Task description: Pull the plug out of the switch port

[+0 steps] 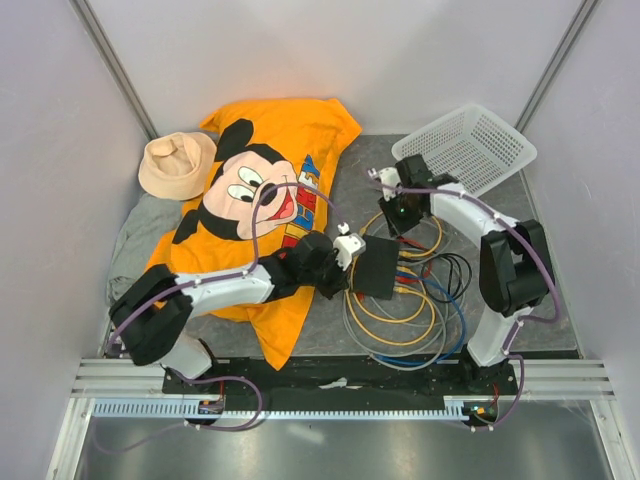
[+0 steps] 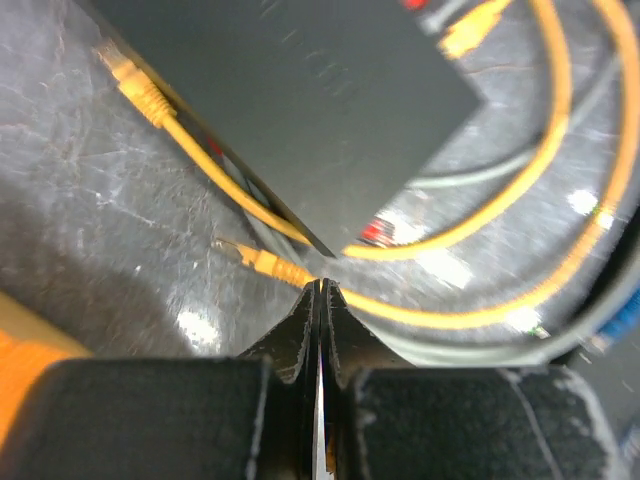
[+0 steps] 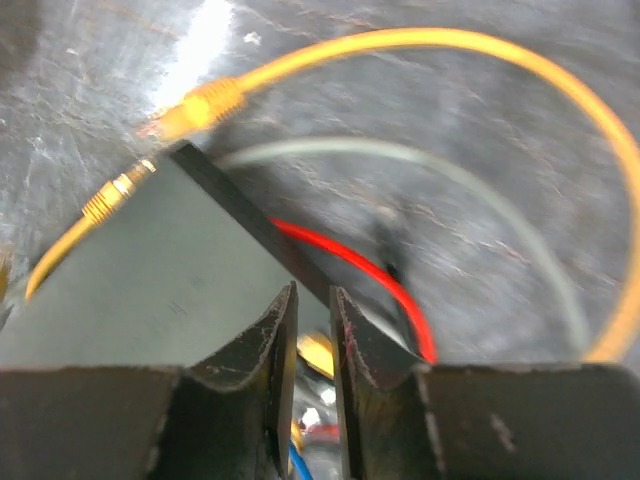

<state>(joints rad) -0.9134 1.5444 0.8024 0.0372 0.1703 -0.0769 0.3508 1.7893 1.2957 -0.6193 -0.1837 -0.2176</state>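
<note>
Left gripper (image 2: 320, 290) is pinched shut beside the switch (image 2: 300, 90). Right gripper (image 3: 312, 295) is narrowly parted at the switch's corner, and I cannot tell if it grips. Next I need a firm pinch on a plug (image 3: 200, 105).

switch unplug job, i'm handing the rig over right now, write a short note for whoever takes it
Left claw: shut, empty, tip by a corner of the switch.
Right claw: fingers a slit apart at an edge of the switch, nothing clearly held.
Switch lies flat; red, yellow and blue cables enter its right edge in the top view.
Done: both arms are at the switch; neither claw has a cable.
Left: grip one cable at its port and pull it out.
</note>
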